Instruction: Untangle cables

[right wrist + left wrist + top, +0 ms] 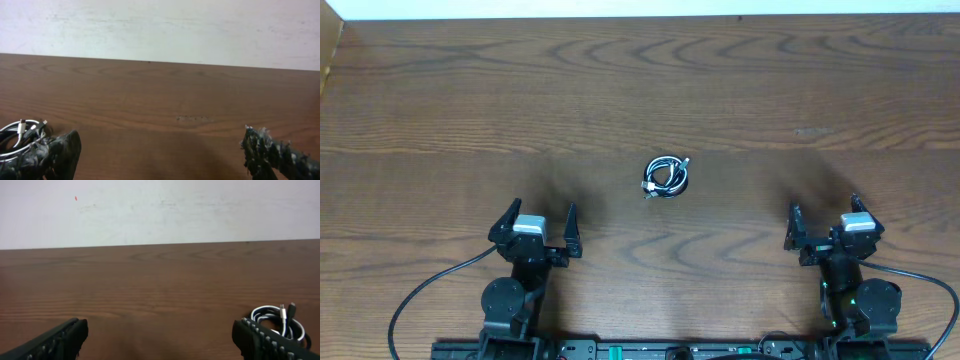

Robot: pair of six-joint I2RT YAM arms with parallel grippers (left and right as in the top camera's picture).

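Note:
The cables (666, 177), one black and one white, lie coiled together in a small bundle at the middle of the wooden table. The bundle also shows in the left wrist view (280, 321) at the lower right, behind the right finger, and in the right wrist view (21, 134) at the lower left. My left gripper (537, 227) is open and empty near the front edge, left of the bundle. My right gripper (826, 224) is open and empty near the front edge, right of the bundle. Both grippers are well apart from the cables.
The wooden table (640, 90) ends at a white wall at the back. Thick black arm cords (425, 290) loop near the front edge beside each arm base. A faint scuff marks the wood (812, 131) at the right.

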